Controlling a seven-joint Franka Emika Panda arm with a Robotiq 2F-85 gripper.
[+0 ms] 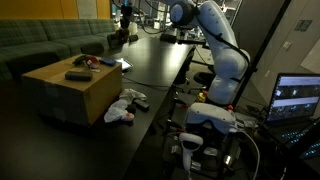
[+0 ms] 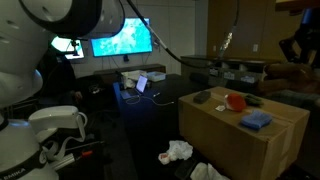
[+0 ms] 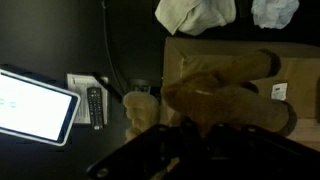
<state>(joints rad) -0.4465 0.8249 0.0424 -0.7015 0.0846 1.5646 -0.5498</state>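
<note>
In the wrist view my gripper [image 3: 200,135] is a dark shape at the bottom edge. A blurred brown plush toy [image 3: 225,90] sits right in front of the fingers and looks held between them. It hangs above a cardboard box [image 3: 180,55]. A cream plush piece looks like part of the same toy. In an exterior view the gripper [image 1: 126,20] is high up, behind the box [image 1: 70,90]. On the box top lie a red object [image 2: 235,100], a blue object [image 2: 256,120] and a dark object [image 2: 203,97].
White cloths [image 3: 195,15] lie by the box and show in both exterior views [image 1: 125,105] [image 2: 178,152]. A tablet [image 3: 35,105] and a remote [image 3: 95,105] rest on the dark table. Lit monitors [image 2: 120,42] stand behind. The robot base [image 1: 215,100] stands at the table's edge.
</note>
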